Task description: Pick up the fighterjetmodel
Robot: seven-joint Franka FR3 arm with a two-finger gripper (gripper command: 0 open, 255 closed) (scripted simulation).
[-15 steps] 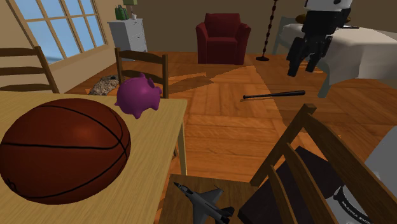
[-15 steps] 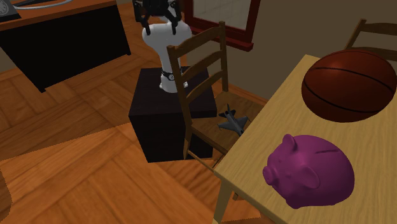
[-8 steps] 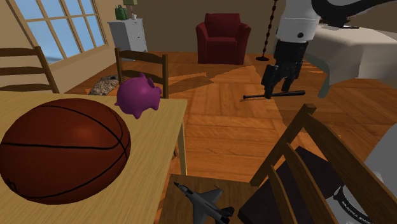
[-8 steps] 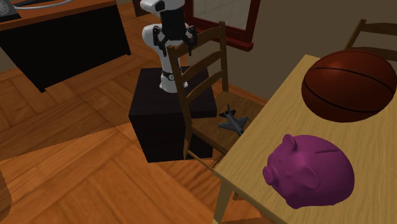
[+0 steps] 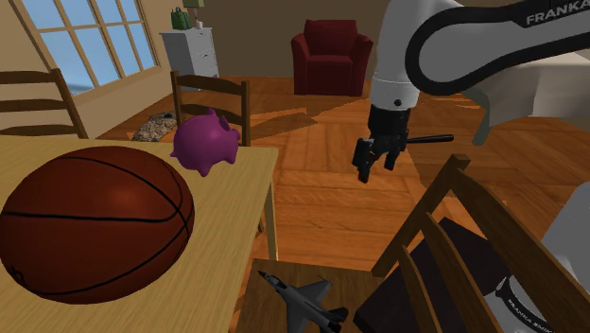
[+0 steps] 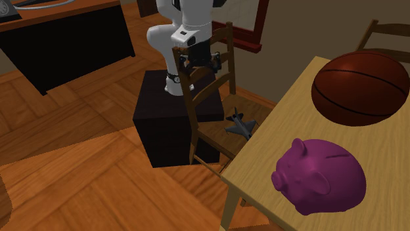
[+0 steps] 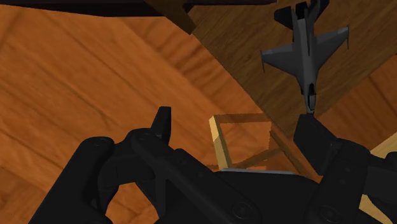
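gripper wide, empty | fighter jet seemingly near chair seat edge | well apart

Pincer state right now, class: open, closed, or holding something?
Pincer: open, holding nothing; the jet lies ahead of it, untouched.

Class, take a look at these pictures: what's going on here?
A white robot arm's black two-finger gripper hangs open and empty in the air, pointing down toward a wooden chair. The small grey fighter jet model lies untouched on that chair's seat, beside a light wooden table bearing a brown basketball and a purple piggy bank.
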